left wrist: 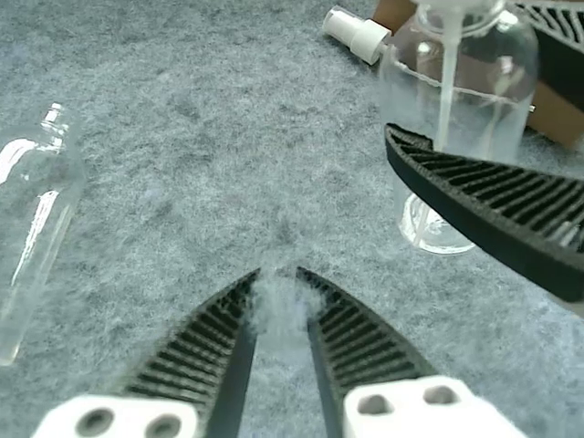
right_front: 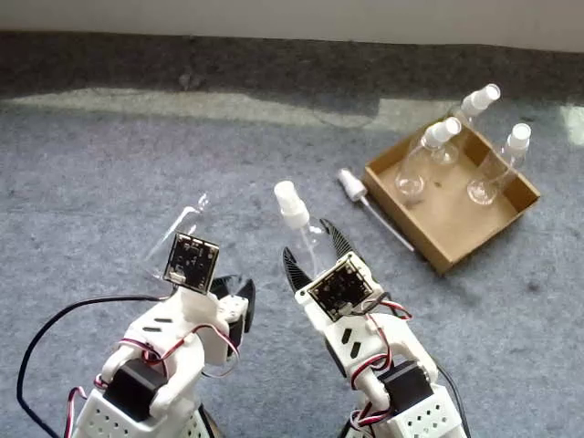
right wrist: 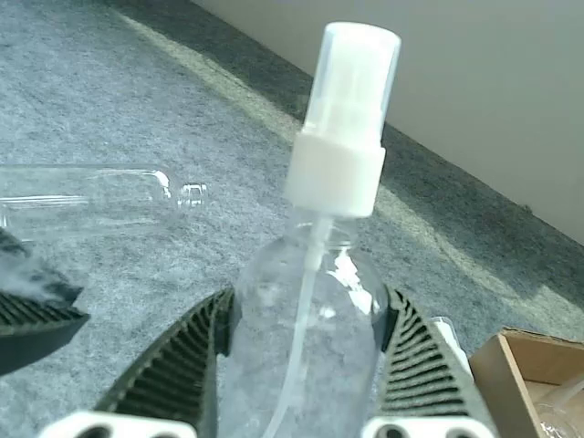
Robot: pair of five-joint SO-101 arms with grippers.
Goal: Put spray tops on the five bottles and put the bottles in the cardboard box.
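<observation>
My right gripper (right wrist: 308, 306) is pinching a clear bottle (right wrist: 301, 365) by its rounded body. It holds the bottle upright, just below the middle of the high view. A white spray top (right wrist: 342, 119) sits on the bottle's neck, and its thin tube runs down inside the glass-clear body.

My left gripper (left wrist: 278, 274) hangs low at the lower left. Its fingers are only narrowly parted and hold nothing, just above the grey felt worktop (right_front: 109, 164). A topless bottle (right_front: 178, 235) lies on its side just beyond the left gripper, neck pointing to the upper right.

A loose spray top (right_front: 350, 185) lies right of centre, and its tube ends just beside the cardboard box (right_front: 447, 219). The box sits open at the right of the frame. Three capped bottles (right_front: 422, 155) lean in its far half, and the near half of its floor is bare. Open felt spreads across the left and upper parts of the frame, ending at a pale wall along the top edge.
</observation>
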